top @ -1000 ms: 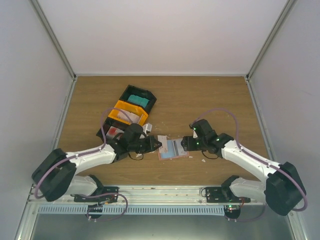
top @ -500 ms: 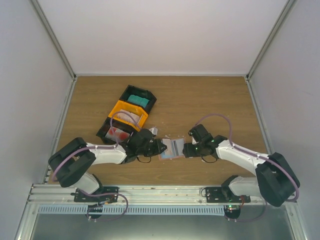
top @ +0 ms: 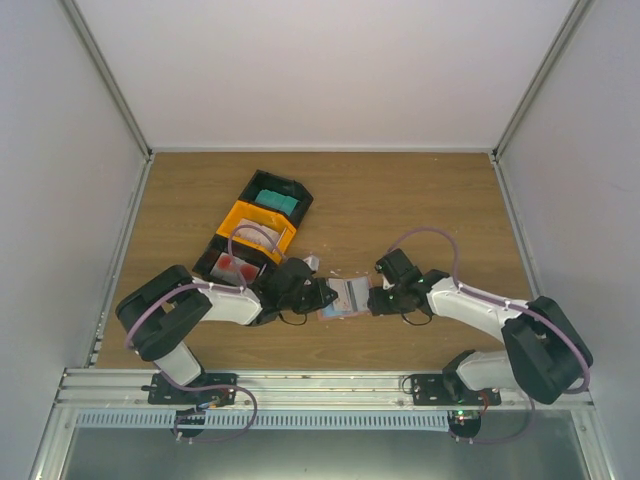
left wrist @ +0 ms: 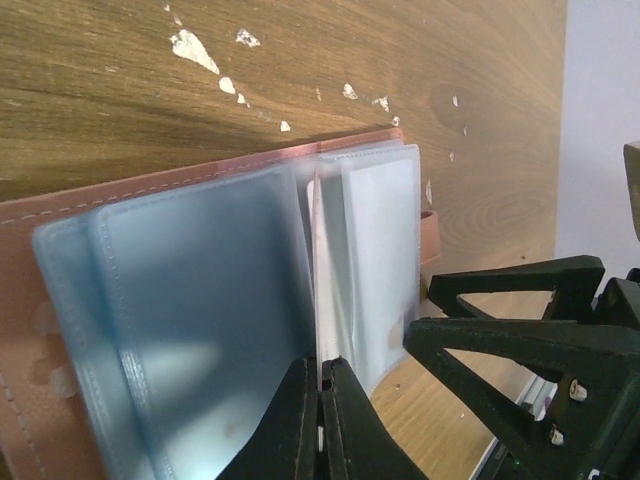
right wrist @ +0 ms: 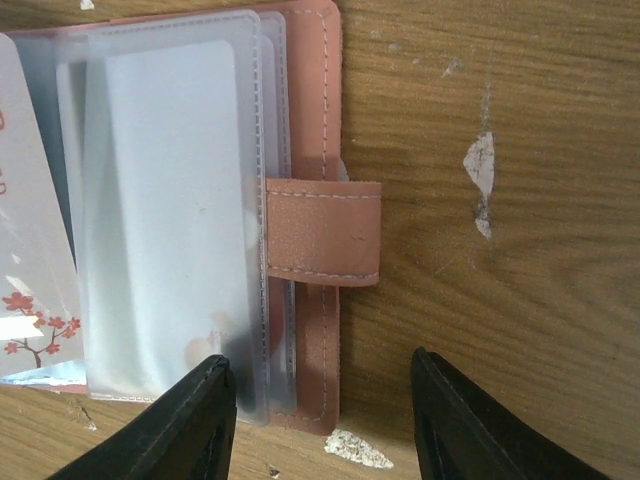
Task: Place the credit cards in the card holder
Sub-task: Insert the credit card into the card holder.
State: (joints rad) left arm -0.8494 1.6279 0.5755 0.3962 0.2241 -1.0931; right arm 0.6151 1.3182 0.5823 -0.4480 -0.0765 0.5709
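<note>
- Left end effector (left wrist: 319, 372) clenched on a pale credit card (left wrist: 318, 250), which stands edge-on among the card holder (left wrist: 20, 330) sleeves.
- Right end effector (right wrist: 320, 375) released, jaws apart beside the holder's strap (right wrist: 322, 232) on the tabletop (right wrist: 480, 300).

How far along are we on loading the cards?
Done: card holder lies open. In hand: left gripper pinches the pale card at the sleeves; right gripper open astride the holder's edge. Remaining: teal card and red card not yet loaded.
</note>
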